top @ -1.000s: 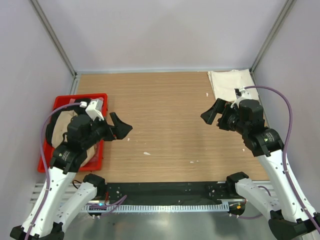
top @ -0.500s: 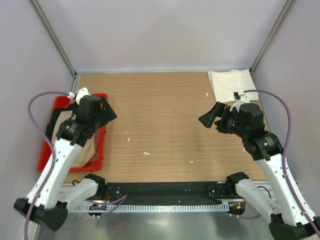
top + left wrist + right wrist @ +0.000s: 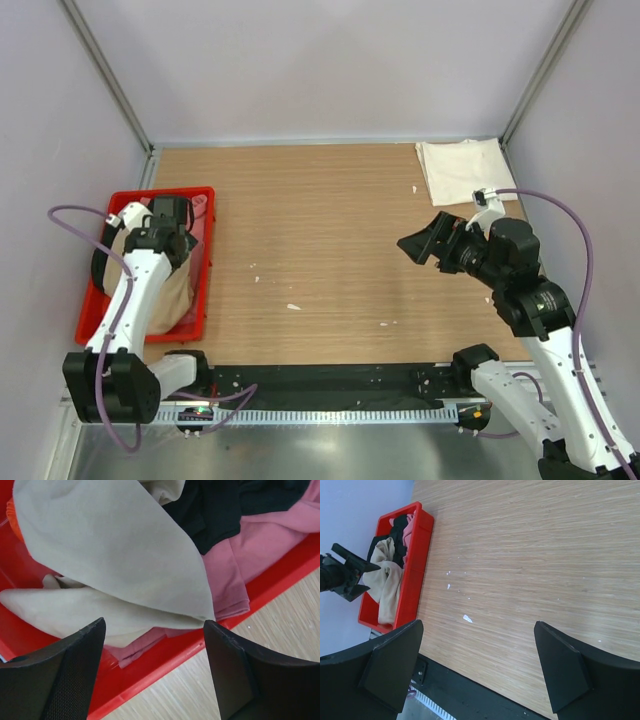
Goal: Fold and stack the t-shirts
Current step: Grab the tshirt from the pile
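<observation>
Left tool [image 3: 154,625]: jaws spread wide, nothing between them; poised over the red plastic bin [image 3: 203,262], pointing down at the heap of clothes inside, close above the cloth but not touching it.
Right tool [image 3: 425,243]: jaws wide apart and empty; held above the right half of the tabletop [image 3: 320,200], aimed leftward across the bare wood.
Bin: at the left edge of the tabletop, filled with loose, crumpled shirts.
Tan t-shirt [image 3: 115,555]: on top of the heap, one broad fold draped over the pink cloth, a paler fold lying below it; directly under the left tool.
Pink t-shirt [image 3: 245,545]: beneath the tan one, pressed against the bin's wall nearest the open tabletop.
Black t-shirt [image 3: 220,505]: bunched beyond the pink one, partly tucked under the tan fold.
Orange t-shirt [image 3: 11,517]: only a sliver visible at the edge of the left wrist view, beside the tan cloth.
Cream-white t-shirt [image 3: 462,168]: folded flat in the far right corner of the tabletop, well apart from the bin, beyond the right tool.
White specks [image 3: 293,306]: a few small ones scattered on the wood near the middle and toward the near edge.
</observation>
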Tool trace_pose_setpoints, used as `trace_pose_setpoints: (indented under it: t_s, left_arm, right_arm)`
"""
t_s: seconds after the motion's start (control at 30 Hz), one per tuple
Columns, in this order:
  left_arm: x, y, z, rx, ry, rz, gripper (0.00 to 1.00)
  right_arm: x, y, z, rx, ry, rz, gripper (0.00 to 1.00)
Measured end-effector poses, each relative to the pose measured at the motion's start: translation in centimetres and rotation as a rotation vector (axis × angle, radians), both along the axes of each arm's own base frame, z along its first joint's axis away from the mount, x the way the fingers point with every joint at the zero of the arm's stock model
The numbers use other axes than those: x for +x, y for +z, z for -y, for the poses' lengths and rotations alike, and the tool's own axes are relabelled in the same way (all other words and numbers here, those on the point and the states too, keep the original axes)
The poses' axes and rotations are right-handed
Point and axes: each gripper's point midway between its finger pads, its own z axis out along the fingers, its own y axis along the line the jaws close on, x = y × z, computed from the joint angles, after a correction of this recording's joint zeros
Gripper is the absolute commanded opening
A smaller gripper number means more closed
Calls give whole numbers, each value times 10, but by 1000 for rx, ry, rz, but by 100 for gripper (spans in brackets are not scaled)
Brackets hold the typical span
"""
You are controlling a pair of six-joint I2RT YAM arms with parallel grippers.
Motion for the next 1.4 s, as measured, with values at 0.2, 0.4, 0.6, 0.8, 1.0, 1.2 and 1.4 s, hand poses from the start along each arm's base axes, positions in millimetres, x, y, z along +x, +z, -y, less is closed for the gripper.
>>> trace_pose_setpoints:
  t_s: [0.2, 0.4, 0.6, 0.8, 1.0, 1.2, 1.4]
  left_arm:
    - [17, -35, -4, -20, 24, -37, 79]
    - [31, -51, -10, -23, 23, -49, 67]
    - [48, -42, -12, -17, -19, 7, 52]
    - [57, -52, -12, -24, -43, -3, 34]
    - [56, -59, -8, -38, -84, -47, 0]
    - [114, 59, 15, -117, -202, 224, 0]
    - [131, 304, 80, -327, -455, 922, 0]
  right_arm:
    - [0, 5, -2, 7, 10, 10, 100]
    - [-1, 10, -2, 13, 15, 21, 100]
    - [-2, 15, -3, 23, 12, 27, 100]
    - [-3, 18, -3, 45, 3, 22, 99]
    - [-5, 23, -3, 62, -3, 28, 100]
    - [-6, 28, -4, 87, -7, 25, 100]
    - [-8, 31, -10, 123, 10, 9, 100]
